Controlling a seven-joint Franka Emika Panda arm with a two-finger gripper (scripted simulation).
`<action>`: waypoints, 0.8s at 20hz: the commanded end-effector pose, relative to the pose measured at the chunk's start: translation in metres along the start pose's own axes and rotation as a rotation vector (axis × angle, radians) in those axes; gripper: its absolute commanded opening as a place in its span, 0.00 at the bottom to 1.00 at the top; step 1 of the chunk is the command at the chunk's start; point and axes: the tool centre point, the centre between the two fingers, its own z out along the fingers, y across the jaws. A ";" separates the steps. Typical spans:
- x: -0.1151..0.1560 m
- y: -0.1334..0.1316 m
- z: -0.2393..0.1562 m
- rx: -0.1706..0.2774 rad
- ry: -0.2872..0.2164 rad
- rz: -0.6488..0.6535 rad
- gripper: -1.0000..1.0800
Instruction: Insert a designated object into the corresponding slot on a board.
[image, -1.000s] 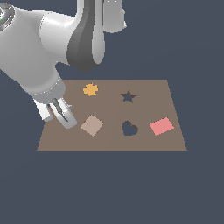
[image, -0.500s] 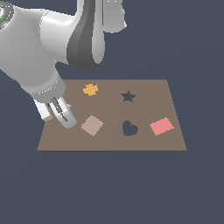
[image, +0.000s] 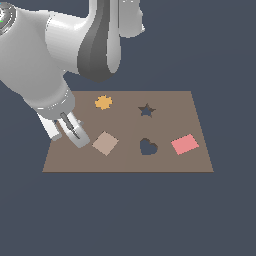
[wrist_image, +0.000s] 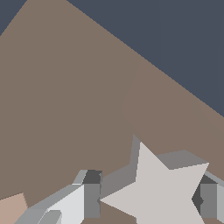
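Grey star (wrist_image: 164, 190) between tool (wrist_image: 146, 201) fingers

in the exterior view the grey star is hidden behind the gripper (image: 75, 134) fingers, so the grip cannot be judged there. in the wrist view the star (wrist_image: 159, 190) is cut off at the picture's edge (its lower points are lost), both fingers (wrist_image: 81, 203) are cropped, and only a corner of the tan square (wrist_image: 12, 211) is shown.
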 end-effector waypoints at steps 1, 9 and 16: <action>0.000 -0.005 0.000 0.000 0.000 -0.035 0.00; -0.005 -0.032 -0.001 0.001 0.000 -0.239 0.00; -0.019 -0.067 -0.002 0.002 0.000 -0.520 0.00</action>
